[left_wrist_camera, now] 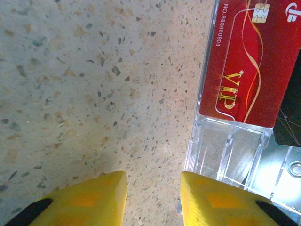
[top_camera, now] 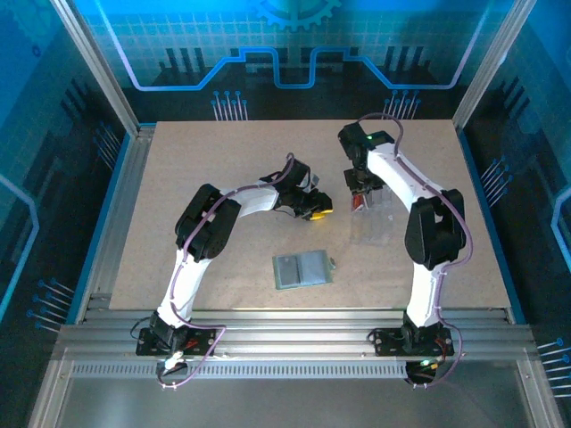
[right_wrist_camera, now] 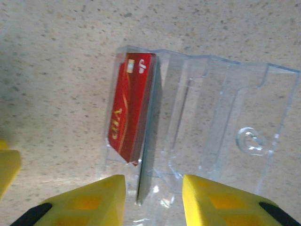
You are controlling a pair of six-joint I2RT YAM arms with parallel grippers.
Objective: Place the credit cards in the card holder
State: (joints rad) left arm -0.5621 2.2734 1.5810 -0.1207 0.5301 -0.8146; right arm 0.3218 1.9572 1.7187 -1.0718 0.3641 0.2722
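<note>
Top view high, looking down, both wrist views close, sharing red card (left_wrist_camera: 244, 61) (right_wrist_camera: 131, 108)

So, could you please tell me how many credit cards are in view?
2. The red VIP plastic card stands in the clear plastic stand; a black card sits just beside it, mostly covered. Others may be hidden.

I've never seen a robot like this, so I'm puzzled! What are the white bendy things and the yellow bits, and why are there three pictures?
Those white things are two robot arms, the left arm and the right arm, bolted to a table. One picture looks down from above. The other two come from cameras on the wrists, so the yellow bits are fingers: the left gripper and the right gripper. Both are open, holding nothing. On the table are a grey-green card holder and a clear plastic stand. A red card stands in it, a darker card right beside it.
</note>
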